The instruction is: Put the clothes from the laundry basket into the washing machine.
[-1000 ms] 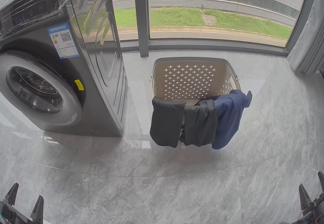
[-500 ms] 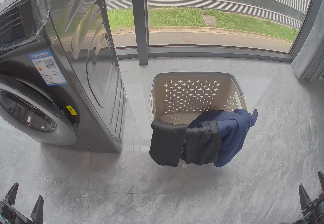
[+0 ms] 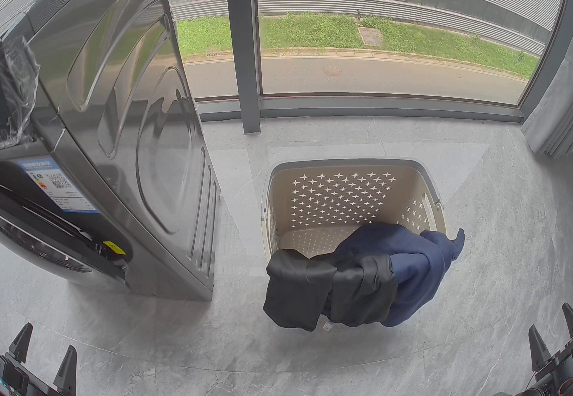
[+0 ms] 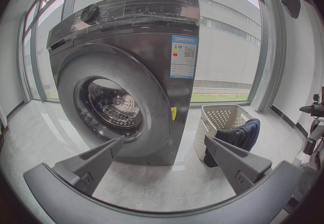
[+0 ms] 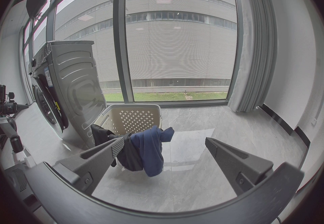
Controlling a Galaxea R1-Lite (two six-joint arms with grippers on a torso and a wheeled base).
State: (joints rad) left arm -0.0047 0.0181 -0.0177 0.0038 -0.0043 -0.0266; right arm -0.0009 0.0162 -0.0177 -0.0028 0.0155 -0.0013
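head view puts the basket [image 3: 352,165] on the floor, just beside the washer [image 3: 119,116], on its right side. the clothes [image 3: 334,290] hang over the near rim, two dark pieces and one blue, partly inside and partly outside.

i judge that the step in hand is the first grasp, and nothing is taken yet. to do it well i should come from above and pinch one piece at the fold on the rim. then i should lift it high enough that the hanging end clears the rim and does not pull the basket. the washer door seems ajar to me, so it may need opening wider.

my left gripper [image 3: 48,349] and right gripper [image 3: 549,325] are low at my sides, well apart from the basket. both have the jaws spread and hold nothing.
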